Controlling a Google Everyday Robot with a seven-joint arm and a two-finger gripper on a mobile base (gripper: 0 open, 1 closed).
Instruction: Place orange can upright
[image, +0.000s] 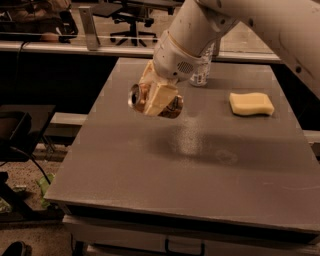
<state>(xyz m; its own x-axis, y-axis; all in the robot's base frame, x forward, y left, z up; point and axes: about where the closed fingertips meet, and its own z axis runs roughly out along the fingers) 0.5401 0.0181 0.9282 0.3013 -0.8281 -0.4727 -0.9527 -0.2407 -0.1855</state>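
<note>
Copper-orange metal shows between cream fingers (161, 94): we see the can (173, 108) clamped in the gripper (155, 103), which hangs in the air above the left-centre of the grey table (150, 170), well clear of its surface. The can lies on its side in the grasp, its silver top facing left and toward us, its base pointing right. We judge that it is carried this way because it was gripped across its body, so the wrist must turn before the base can face the table. The arm (192, 35) reaches down from the upper right, and its shadow falls on the bare stretch below and to the right of the can, a sensible spot for setting down. A clear bottle (201, 71) stands at the far edge, partly hidden behind the arm, and a yellow sponge (251, 103) lies well apart to the right, so neither crowds the landing place. We think the risk lies in letting go while the can is tilted, since it would roll.
</note>
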